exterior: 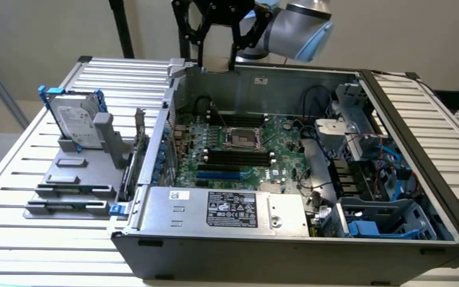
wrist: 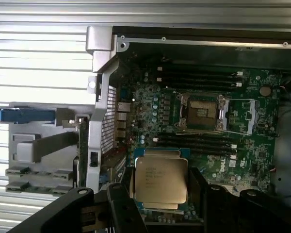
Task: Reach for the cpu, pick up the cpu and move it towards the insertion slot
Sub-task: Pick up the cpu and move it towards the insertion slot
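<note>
1. Wrist view, nearest: the tool (wrist: 160,187) has its black fingers (wrist: 121,208) on either side of the cpu (wrist: 161,180) and is clenched on it. The cpu is a flat square chip, silvery metal top facing the camera, printed text on it, green edge showing around the lid.
2. The cpu is held clear of the board, above the open computer case (exterior: 293,251). In the wrist picture it overlaps the black memory slots (wrist: 194,143) that lie just beside the socket.
3. Beyond the cpu: the insertion slot (wrist: 202,113), a square socket with a shiny metal frame and a darker centre, on the green motherboard (wrist: 252,141). Cpu and slot are near each other but apart; the chip is not over the socket.
4. Exterior view: the insertion slot (exterior: 240,137) sits mid-board, with memory slots on both sides of it.
5. Exterior view, near edge of the case: a silver power supply box (exterior: 222,209) with a label.
6. Outside the case, to the exterior view's left, a hard drive (exterior: 74,122) with a blue bracket stands upright in a grey fixture (exterior: 78,179) on the slatted worktop (exterior: 22,155).
7. Farthest: the arm (exterior: 297,24) and the tool's black frame (exterior: 213,24) hang above the case's back wall.
</note>
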You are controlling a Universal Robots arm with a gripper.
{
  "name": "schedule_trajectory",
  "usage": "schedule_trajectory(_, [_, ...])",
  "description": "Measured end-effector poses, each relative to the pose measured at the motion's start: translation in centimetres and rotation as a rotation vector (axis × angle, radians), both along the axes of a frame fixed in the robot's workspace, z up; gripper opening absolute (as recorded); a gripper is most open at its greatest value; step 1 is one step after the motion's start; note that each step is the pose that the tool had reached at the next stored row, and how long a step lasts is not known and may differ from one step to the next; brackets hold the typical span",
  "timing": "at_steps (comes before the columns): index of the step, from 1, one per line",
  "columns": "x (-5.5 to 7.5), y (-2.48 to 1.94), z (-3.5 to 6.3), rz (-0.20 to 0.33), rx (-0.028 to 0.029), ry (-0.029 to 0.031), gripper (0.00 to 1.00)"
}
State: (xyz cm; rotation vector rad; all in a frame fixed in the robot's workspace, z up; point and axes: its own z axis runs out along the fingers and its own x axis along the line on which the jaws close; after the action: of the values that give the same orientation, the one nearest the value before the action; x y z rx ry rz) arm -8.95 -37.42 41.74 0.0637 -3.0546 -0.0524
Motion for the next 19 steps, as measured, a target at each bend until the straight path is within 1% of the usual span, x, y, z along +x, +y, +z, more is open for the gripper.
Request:
schedule_trajectory(3, [0.9,0.35,-0.19,0.0,0.0,0.0,0.55])
schedule_trajectory(12, [3.3,1.12,-0.58,-0.001,0.0,-0.0013,0.55])
schedule_trajectory(19, [4.6,1.67,-0.72,-0.003,0.0001,-0.0063,0.55])
